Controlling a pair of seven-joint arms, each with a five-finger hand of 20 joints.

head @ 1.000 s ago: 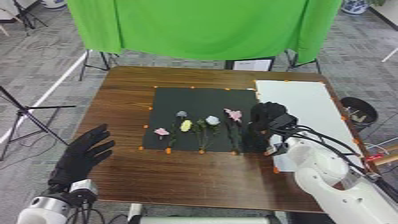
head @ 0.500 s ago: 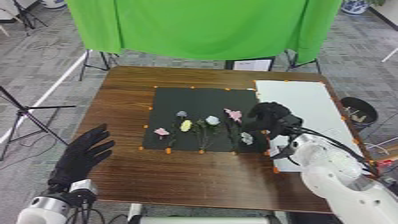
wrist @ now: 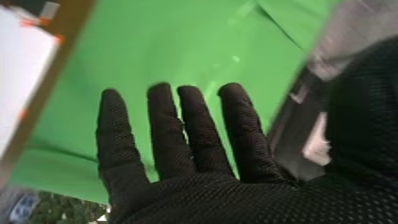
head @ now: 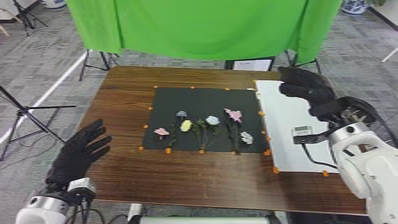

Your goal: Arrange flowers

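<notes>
Over the far end of the white sheet (head: pixel 281 120), I hold my right hand (head: pixel 306 84) empty, straight-fingered, likely to spare the flowers (head: pixel 212 120) on the black mat (head: pixel 204 98).

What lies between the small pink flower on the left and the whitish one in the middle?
In the head view, the yellow flower lies between the small pink flower and the whitish one, with a bluish-grey flower just beyond it.
</notes>
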